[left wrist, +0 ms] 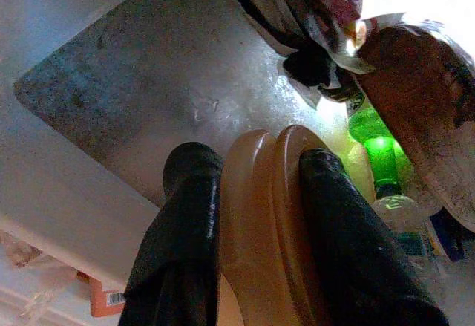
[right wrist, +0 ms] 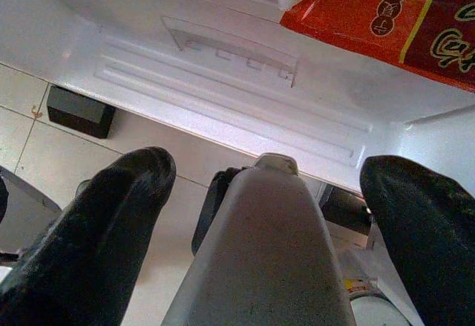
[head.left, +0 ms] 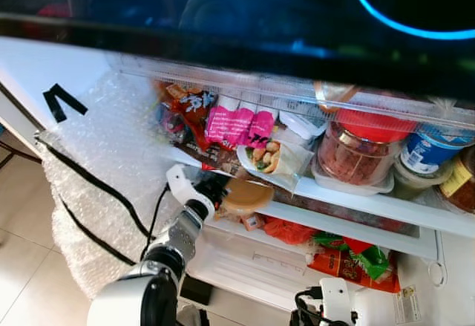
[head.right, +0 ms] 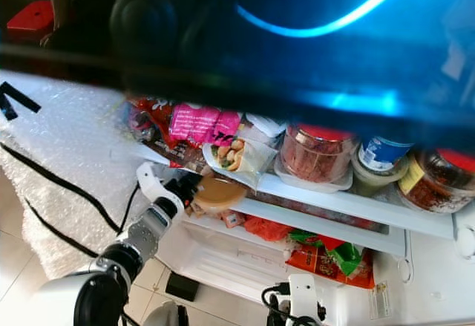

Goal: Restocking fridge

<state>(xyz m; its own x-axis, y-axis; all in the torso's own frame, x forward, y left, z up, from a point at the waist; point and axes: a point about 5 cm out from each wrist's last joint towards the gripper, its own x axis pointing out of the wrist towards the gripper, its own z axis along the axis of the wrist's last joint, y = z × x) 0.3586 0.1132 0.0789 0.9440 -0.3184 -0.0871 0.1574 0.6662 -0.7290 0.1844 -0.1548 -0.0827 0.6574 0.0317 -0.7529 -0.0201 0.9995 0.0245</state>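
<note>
Packaging print on the fridge shelf (head.left: pixel 349 211) is too blurred to read; the red packet (right wrist: pixel 386 14) carries yellow characters, illegible. Tiled floor (right wrist: pixel 44 140) below. Left gripper (left wrist: pixel 256 192) clenched on a tan lidded container (head.left: pixel 246 196) at the lower shelf edge. Right gripper (right wrist: pixel 267 192) hangs low, fingers spread wide, holding nothing.

Left end effector (head.left: pixel 215 190) clamped, seemingly

fridge top shelf (head.left: pixel 371 192) upper part hidden by blurred dark edge (head.left: pixel 223 36)
</note>
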